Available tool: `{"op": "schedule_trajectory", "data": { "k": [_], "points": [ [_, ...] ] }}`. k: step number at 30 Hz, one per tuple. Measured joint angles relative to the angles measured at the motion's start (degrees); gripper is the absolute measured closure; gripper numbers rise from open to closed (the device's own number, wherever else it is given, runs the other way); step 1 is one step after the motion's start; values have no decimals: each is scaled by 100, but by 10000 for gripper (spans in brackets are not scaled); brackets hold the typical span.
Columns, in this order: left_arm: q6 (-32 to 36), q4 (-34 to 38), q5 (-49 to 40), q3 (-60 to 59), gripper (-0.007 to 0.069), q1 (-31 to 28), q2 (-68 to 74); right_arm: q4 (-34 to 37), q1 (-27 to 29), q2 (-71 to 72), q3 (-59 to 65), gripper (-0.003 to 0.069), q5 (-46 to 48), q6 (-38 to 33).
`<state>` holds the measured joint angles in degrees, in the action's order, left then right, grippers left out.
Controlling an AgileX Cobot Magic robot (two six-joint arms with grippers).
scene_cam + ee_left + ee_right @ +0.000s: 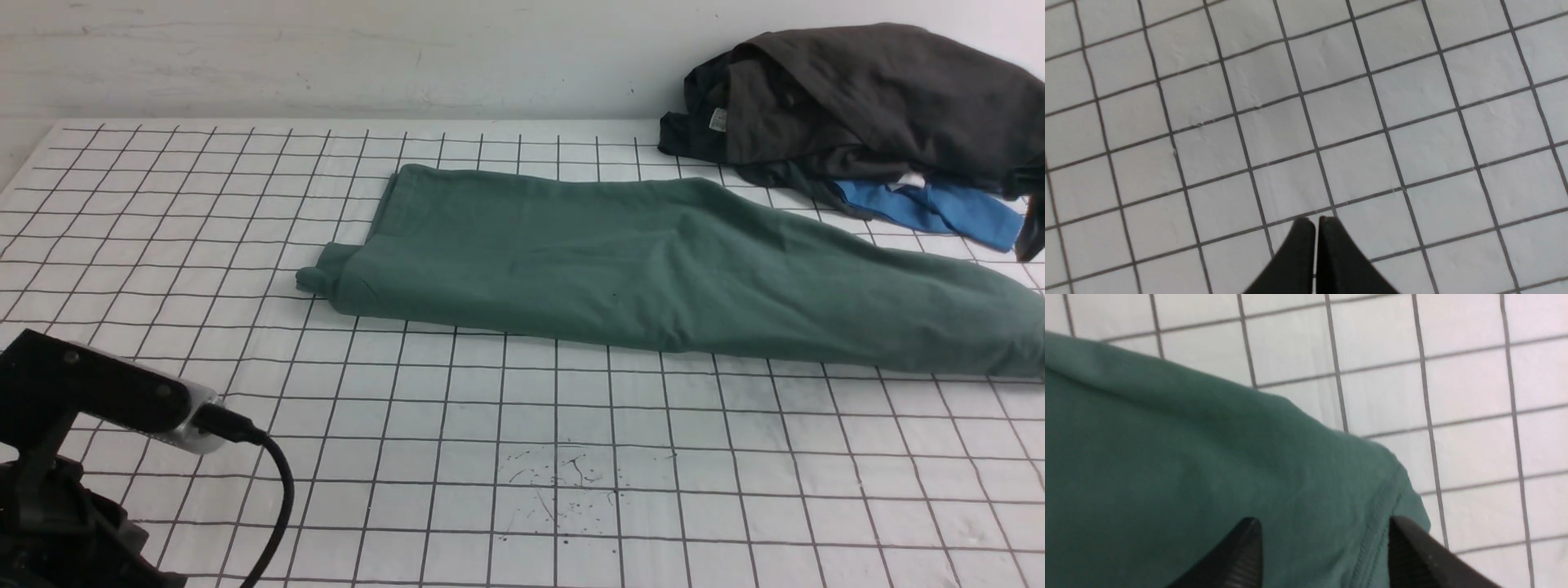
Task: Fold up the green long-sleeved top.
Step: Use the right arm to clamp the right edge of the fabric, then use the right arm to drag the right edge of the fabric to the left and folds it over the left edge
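The green long-sleeved top (653, 269) lies folded into a long band across the middle of the gridded table, from centre left out past the right edge of the front view. My right gripper (1323, 526) stands open just above a stitched corner of the green top (1208, 469), its two fingers wide apart with cloth showing between them, not pinched. The right gripper itself is mostly out of the front view. My left gripper (1314, 222) is shut with nothing in it, over bare gridded table. Part of the left arm (90, 457) shows at the lower left.
A pile of dark grey clothes (865, 98) with a bright blue garment (931, 208) under it lies at the back right corner, close to the green top's far end. The white table with black grid lines (522, 457) has ink specks near the front middle.
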<state>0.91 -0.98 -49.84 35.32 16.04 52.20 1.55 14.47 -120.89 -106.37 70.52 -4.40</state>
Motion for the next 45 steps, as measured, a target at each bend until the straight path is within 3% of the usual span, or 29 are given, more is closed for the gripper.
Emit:
{"op": "schedule_trajectory", "data": {
  "k": [1, 4, 10, 13, 16, 17, 18, 22, 25, 26, 29, 31, 35, 41, 43, 44, 45],
  "points": [
    [11, 98, 134, -6, 631, 0, 16, -117, 12, 40, 331, 173, -6, 85],
    [28, 145, 346, -6, 631, 0, 34, -210, 59, 47, 1001, 105, -7, 184],
    [56, 188, 607, -6, 631, 0, 34, -45, 65, -30, 1593, 85, -856, 531],
    [56, 192, 745, -6, 631, 0, 34, 248, 58, -92, 1593, 137, -1205, 552],
    [61, 192, 787, -6, 631, 0, 34, 431, 53, -160, 1599, 299, -1467, 540],
    [61, 192, 787, -6, 631, 0, 34, 431, 53, -160, 1599, 299, -1474, 540],
    [61, 192, 787, -6, 631, 0, 34, 445, 53, -172, 1599, 394, -1513, 529],
    [68, 192, 776, -6, 631, 0, 34, 143, 52, -111, 1604, 598, -1490, 363],
    [70, 192, 771, -6, 631, 0, 34, -485, 28, 111, 1624, 638, -1398, 306],
    [70, 192, 771, -6, 631, 0, 34, -981, 13, 311, 1639, 643, -1388, 223],
    [74, 192, 771, -6, 631, 0, 34, -2021, -23, 967, 1639, 644, -1379, -455],
    [74, 194, 771, -6, 631, 0, 34, -2169, -75, 1319, 1639, 644, -1422, -695],
    [93, 241, 771, -6, 631, 0, 34, -1947, -454, 1944, 1639, 645, -1723, -922],
    [103, 413, 792, -6, 631, 0, 34, -1270, -2338, 2350, 1639, 645, -2673, -948],
    [103, 427, 792, -6, 631, 0, 34, -1101, -2673, 2286, 1639, 645, -2920, -852],
    [103, 438, 792, -6, 631, 0, 34, -850, -3244, 2099, 1639, 645, -3413, -705],
    [103, 438, 792, -6, 631, 0, 34, -825, -3303, 2073, 1639, 645, -3468, -664]
  ]
}}
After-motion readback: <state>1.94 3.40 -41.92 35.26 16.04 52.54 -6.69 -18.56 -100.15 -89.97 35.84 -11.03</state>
